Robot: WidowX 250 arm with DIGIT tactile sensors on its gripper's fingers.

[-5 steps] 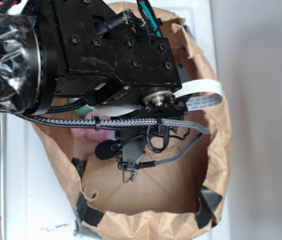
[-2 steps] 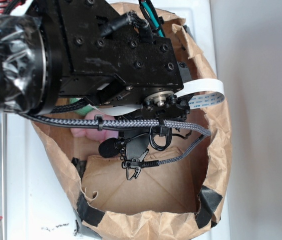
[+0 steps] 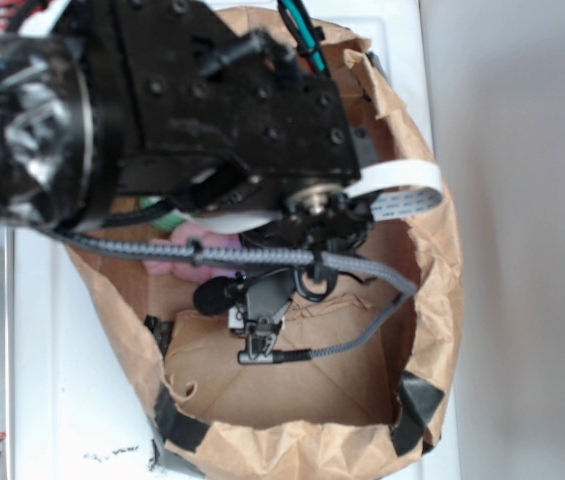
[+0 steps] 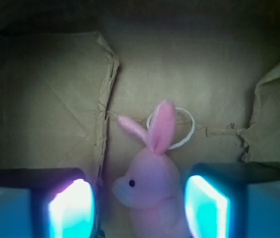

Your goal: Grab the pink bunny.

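The pink bunny (image 4: pixel 152 191) lies on the brown paper floor of the bag, ears pointing away and white muzzle facing left. A white string loop (image 4: pixel 172 126) sits by its ears. My gripper (image 4: pixel 140 208) is open, its glowing pads (image 4: pixel 73 208) standing either side of the bunny with a gap on each side. In the exterior view only a strip of pink bunny (image 3: pixel 187 252) shows beneath the black arm (image 3: pixel 222 110), and the fingers themselves are only partly hidden.
The crumpled paper bag (image 3: pixel 432 300) walls surround the arm on all sides, with folded flaps (image 4: pixel 105 84) on its floor. A grey braided cable (image 3: pixel 262 258) and a white ribbon cable (image 3: pixel 402 185) hang off the wrist. A bit of green (image 3: pixel 167 222) peeks out under the arm.
The arm has shifted slightly deeper into the bag. The braided cable and its clip sit lower, and more pink shows below the arm.
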